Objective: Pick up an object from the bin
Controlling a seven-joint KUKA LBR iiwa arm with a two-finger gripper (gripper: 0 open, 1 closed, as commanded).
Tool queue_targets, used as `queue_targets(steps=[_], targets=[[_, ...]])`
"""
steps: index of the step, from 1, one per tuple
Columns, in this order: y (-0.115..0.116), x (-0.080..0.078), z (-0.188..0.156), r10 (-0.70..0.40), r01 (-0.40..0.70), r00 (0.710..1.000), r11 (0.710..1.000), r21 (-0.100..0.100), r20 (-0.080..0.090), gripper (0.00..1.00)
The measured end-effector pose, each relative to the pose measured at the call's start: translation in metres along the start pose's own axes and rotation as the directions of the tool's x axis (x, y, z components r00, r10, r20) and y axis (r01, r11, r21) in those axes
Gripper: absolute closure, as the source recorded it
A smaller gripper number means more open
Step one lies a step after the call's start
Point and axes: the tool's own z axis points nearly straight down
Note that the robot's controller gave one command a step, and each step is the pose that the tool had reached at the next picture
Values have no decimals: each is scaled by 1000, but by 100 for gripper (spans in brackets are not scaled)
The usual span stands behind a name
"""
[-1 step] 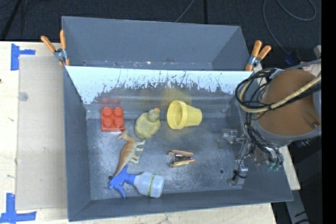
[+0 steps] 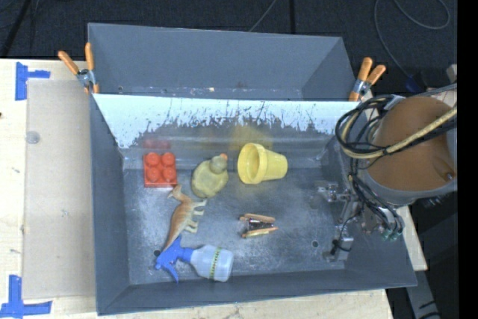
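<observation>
Brown clip (image 2: 258,225), small and slim, was seen lying on the floor of the grey bin (image 2: 224,78) near its middle, with its long axis set roughly across the view. The pincer (image 2: 337,244) was placed low at the bin's right side, over bare floor; whether it was released or clenched could not be told. The clip was found to its left, apart from it, nearer than the yellow cup (image 2: 261,163). A leftward shift was judged necessary.
</observation>
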Motion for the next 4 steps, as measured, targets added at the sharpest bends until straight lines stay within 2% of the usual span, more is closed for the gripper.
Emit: queue_targets(steps=[1, 2, 3, 4], targets=[[24, -26, 23, -32, 32, 999, 999, 3, 4, 0], [52, -37, 58, 37, -37, 999, 999, -2, -2, 0], [56, -49, 70, 63, -63, 998, 998, 2, 1, 0], [61, -45, 79, -70, 70, 998, 998, -1, -1, 0]])
